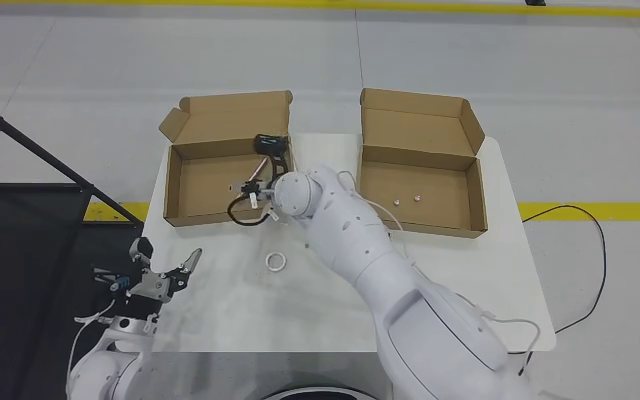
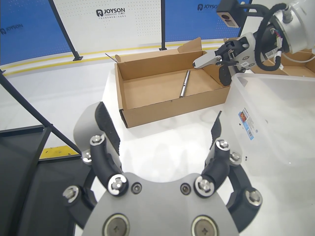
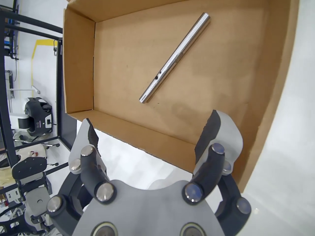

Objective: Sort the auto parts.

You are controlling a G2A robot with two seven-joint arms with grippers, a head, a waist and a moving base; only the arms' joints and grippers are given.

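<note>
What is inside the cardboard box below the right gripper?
One metal rod lies flat on the floor of the cardboard box, touching no wall. The right gripper hides part of the floor nearest it.

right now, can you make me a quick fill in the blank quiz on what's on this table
1. The metal rod lies flat inside a cardboard ____.
2. The white ring lies in the clear plastic ____, not on the bare table.
3. The left gripper and the right gripper are both ____ and hold nothing.
Missing words: box; bin; open.
</note>
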